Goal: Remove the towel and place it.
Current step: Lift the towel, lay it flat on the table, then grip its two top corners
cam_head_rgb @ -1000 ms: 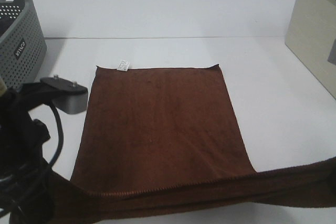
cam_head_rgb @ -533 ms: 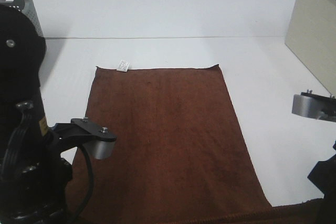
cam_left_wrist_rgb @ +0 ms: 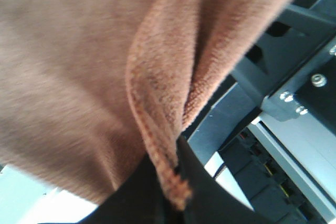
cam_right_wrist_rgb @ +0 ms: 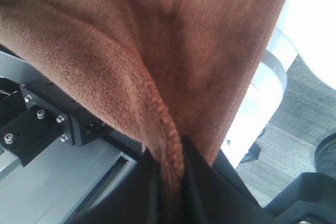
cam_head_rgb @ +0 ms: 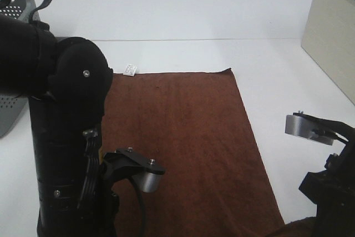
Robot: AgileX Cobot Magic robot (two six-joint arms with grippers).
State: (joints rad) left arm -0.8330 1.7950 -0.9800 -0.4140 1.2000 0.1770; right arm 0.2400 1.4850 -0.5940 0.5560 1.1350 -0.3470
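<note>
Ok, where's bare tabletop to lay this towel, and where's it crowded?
Widest bare patch: the table beyond the towel's far edge and tag. A narrower strip runs between the towel's right edge and the beige box. Crowded: the left side, with the left arm and grey basket, and the near right corner, with the right arm.

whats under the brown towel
The towel lies flat on the white table with no visible bump; whatever is beneath is covered. Its hem is pinched by the left claw and the right claw.
</note>
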